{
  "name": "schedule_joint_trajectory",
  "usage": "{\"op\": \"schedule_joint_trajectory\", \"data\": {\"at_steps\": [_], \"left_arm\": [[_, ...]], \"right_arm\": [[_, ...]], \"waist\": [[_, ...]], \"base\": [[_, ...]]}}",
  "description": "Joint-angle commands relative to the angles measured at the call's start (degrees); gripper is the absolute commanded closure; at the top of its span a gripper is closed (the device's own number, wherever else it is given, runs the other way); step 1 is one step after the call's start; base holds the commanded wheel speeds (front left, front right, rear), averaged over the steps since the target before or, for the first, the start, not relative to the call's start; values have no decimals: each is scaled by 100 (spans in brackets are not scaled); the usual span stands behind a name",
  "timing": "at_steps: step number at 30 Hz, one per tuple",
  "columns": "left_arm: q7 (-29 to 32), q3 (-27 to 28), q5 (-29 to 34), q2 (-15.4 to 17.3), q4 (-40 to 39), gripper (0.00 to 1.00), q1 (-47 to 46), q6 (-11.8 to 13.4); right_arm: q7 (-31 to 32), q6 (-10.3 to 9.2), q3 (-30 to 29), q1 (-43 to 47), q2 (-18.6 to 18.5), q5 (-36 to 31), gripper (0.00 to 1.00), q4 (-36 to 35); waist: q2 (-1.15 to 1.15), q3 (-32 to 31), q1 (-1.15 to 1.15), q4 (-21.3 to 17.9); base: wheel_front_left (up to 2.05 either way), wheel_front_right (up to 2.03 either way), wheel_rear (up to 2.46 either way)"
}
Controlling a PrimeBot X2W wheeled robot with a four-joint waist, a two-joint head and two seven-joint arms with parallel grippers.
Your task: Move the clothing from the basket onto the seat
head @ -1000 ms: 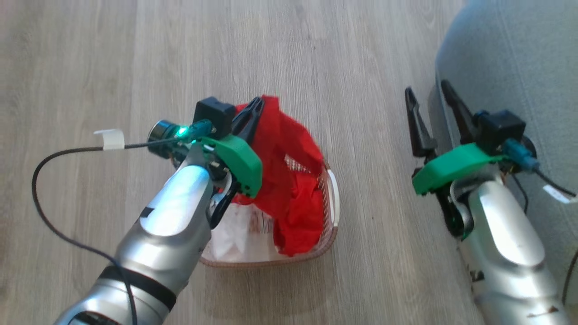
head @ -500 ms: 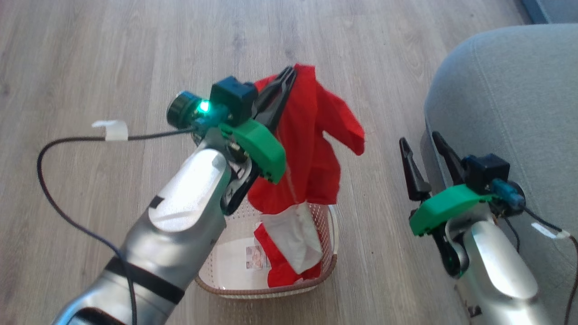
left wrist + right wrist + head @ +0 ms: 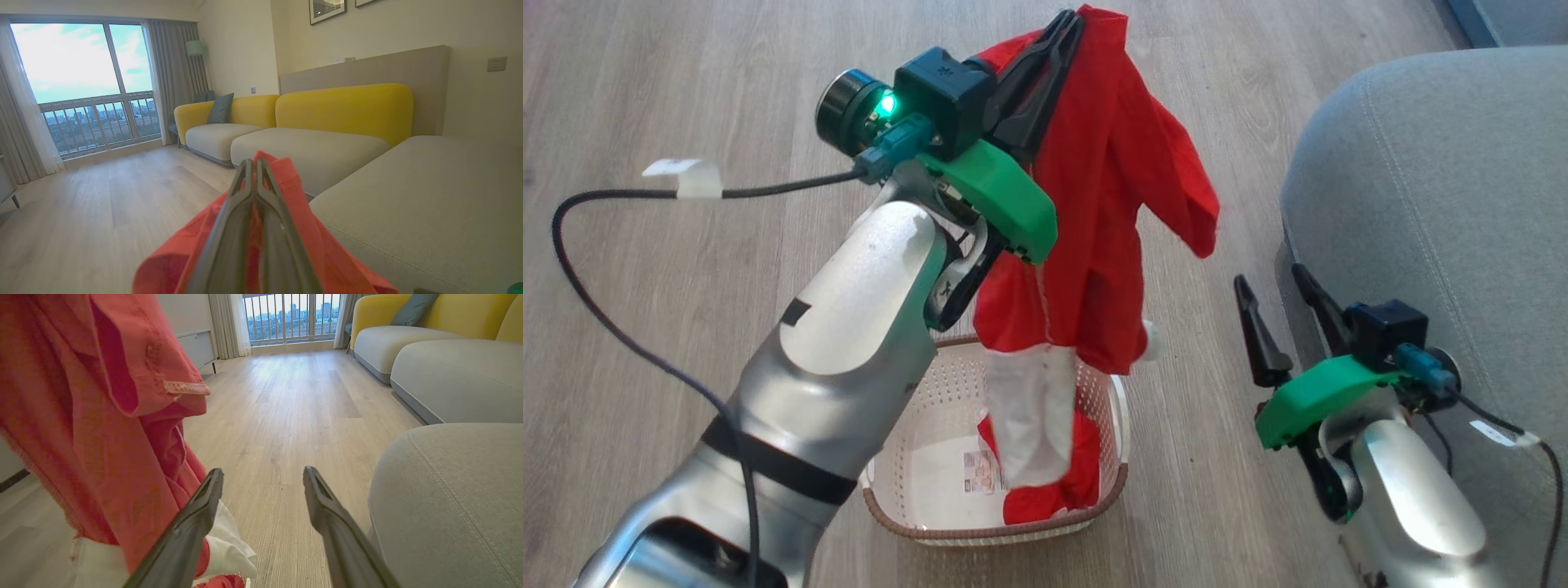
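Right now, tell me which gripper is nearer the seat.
Right. The right gripper is open just beside the seat; the left gripper holds the clothing up over the basket, farther away.

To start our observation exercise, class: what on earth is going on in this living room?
A two-armed robot is emptying a basket that stands on the wooden floor. Its left gripper is shut on the top of the red clothing, held high above the basket with a white panel dangling into it. More red fabric lies in the basket; whether it is the same garment is unclear. The right gripper is open and holds nothing, beside the grey seat. No clothing lies on the visible part of the seat.
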Motion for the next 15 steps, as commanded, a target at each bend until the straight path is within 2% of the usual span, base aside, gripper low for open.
{"op": "schedule_joint_trajectory", "data": {"at_steps": [1,10,15], "left_arm": [[-73,191,-37,98,-222,100,-398,43],[-73,47,-110,98,-347,100,-409,60],[-73,-81,-197,98,-425,100,-402,78]], "right_arm": [[-37,-1,154,-145,23,38,0,-144],[-37,-1,1070,-534,-225,165,0,166],[-37,-1,1952,-1024,-326,188,0,661]], "waist": [[0,0,1,1],[0,-35,1,60],[0,-58,1,144]], "base": [[0,0,0],[0,0,0],[0,0,0]]}}
